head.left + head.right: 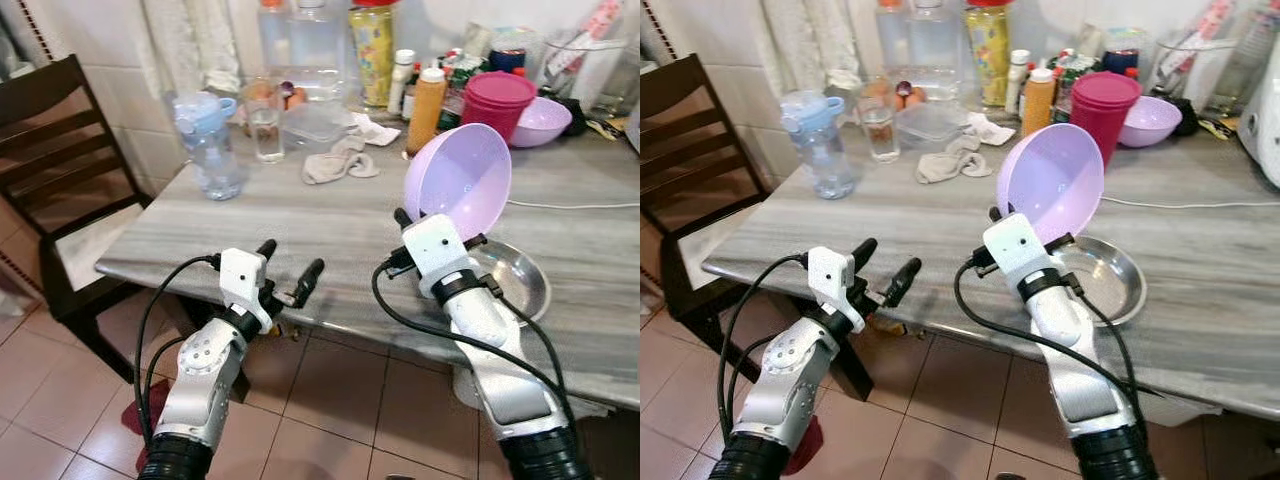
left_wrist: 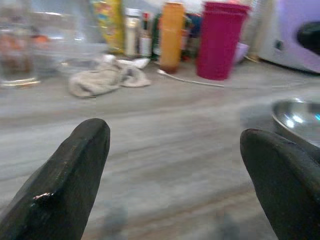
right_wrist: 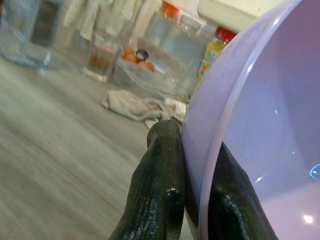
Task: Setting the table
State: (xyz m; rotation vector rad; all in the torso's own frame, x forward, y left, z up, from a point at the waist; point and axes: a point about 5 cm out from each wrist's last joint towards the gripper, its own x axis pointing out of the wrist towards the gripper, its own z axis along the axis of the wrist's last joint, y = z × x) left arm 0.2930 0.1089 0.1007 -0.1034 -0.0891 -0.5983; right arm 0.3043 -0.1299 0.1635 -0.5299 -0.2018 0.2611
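A: Which step is this?

B: Placing a bowl, I'd judge. The right end effector is clamped on the rim of the lilac plastic bowl, held tilted above the grey marble worktop, beside the shallow steel dish.

A: Next?

B: Probably levelling it, then lowering it. The left end effector hovers at the near edge, fingers apart.

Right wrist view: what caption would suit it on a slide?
Right gripper pinches the rim of a tilted lilac bowl above the grey table, crumpled cloth behind.

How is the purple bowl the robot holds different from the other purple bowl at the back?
The held purple bowl is tipped on edge, clamped at its rim by the right pincer, above the table. The back purple bowl sits upright on the table beside a pink container. Both are pale purple, similarly shaped.
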